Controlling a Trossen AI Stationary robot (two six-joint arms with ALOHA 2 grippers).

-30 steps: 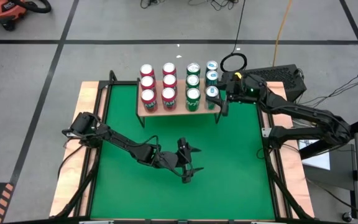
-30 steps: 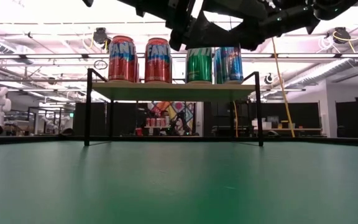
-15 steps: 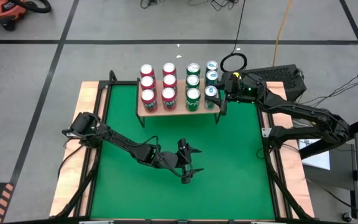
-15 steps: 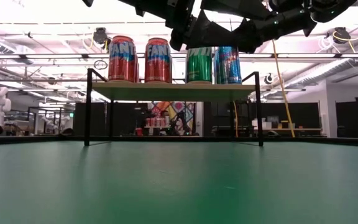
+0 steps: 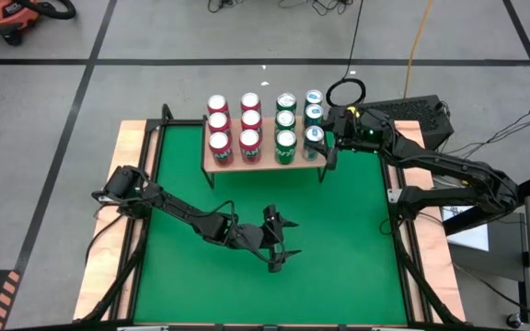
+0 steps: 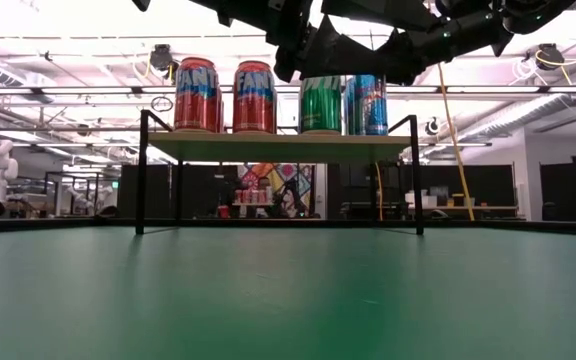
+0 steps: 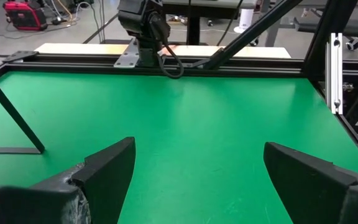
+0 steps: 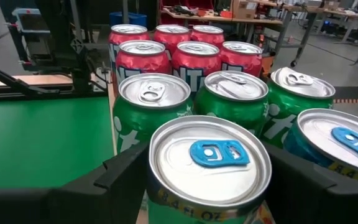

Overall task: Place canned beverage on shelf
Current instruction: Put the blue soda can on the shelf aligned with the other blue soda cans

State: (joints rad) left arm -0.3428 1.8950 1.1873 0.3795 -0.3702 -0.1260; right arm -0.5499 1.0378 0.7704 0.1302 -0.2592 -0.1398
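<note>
The shelf (image 5: 263, 166) is a light-wood board on thin black legs at the table's far side; it also shows in the low view (image 6: 278, 146). It carries rows of red, green and teal cans. My right gripper (image 5: 321, 138) is at the shelf's right end, part open around the near teal can with a blue tab (image 8: 210, 168), which also shows in the low view (image 6: 368, 105). My left gripper (image 5: 281, 241) is open and empty above the middle of the table, and its wrist view shows the gap (image 7: 197, 168). My right gripper has the teal can's side wall just below the top rim (image 8: 157, 199) between its two fingers, one on each side. The fingers come level from the table's right side. The can stands upright, its base on the shelf's near right corner.
Green cans (image 8: 235, 93) stand right beside the near teal can, red cans (image 8: 166, 53) beyond them. The shelf's black legs (image 6: 415, 175) reach down to the green table (image 5: 339, 230). Open green surface lies near and right of the left gripper.
My right gripper has stayed almost still at the shelf's right end. The teal can stays upright on the shelf.
</note>
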